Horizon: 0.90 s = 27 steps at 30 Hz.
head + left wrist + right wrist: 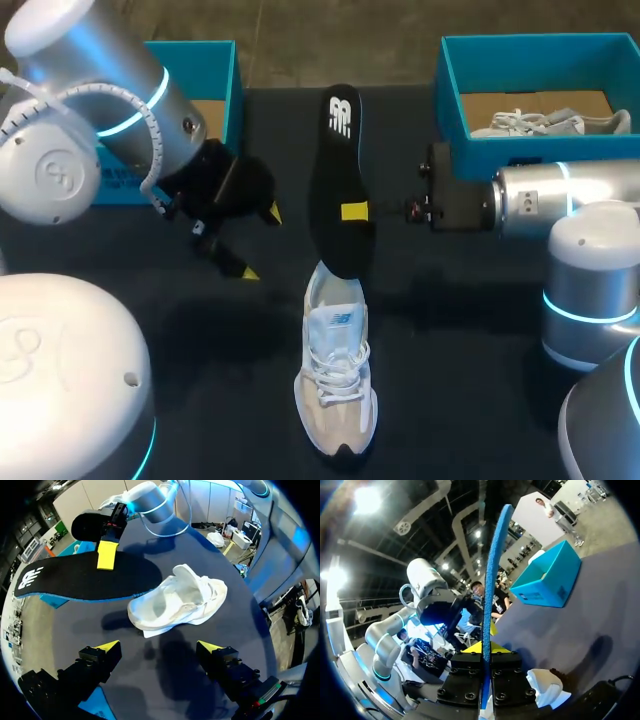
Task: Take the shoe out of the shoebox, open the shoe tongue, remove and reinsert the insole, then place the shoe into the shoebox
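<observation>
Seven things, counted by kind.
From where I stand there are two white shoes, the shoe on the table (337,385) and the shoe in the box (550,122). There are two teal boxes, the left box (195,65) and the right box (480,155). There is one black insole (340,190). There are two yellow-tipped grippers, the left gripper (260,242) and the right gripper (356,211).
</observation>
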Each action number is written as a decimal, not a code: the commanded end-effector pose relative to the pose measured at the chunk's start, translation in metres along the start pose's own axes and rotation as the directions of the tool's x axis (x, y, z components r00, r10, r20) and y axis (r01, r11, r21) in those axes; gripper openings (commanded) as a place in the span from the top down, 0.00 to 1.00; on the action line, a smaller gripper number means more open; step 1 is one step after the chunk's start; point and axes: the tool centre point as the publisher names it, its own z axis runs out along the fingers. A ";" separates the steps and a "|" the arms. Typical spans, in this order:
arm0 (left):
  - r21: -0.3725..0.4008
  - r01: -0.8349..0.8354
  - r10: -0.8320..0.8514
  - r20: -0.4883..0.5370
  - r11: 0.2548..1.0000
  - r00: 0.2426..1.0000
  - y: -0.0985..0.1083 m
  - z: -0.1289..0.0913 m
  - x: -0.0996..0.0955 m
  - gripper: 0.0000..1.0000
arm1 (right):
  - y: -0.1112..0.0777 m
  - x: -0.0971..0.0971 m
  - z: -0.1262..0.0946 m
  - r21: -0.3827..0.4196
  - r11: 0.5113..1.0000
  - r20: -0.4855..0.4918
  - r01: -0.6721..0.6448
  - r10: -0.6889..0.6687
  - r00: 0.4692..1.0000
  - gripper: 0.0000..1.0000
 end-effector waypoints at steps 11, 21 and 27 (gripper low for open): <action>0.020 0.042 -0.041 -0.034 0.999 0.999 0.012 0.025 -0.001 0.00 | -0.013 -0.013 0.014 -0.046 0.997 -0.021 0.069 -0.070 0.997 1.00; -0.016 0.066 -0.067 -0.067 0.998 0.995 0.025 0.042 -0.001 0.00 | -0.028 -0.020 0.025 -0.080 0.982 -0.037 0.172 -0.175 0.984 1.00; -0.016 0.066 -0.067 -0.067 0.998 0.995 0.025 0.042 -0.001 0.00 | -0.028 -0.020 0.025 -0.080 0.982 -0.037 0.172 -0.175 0.984 1.00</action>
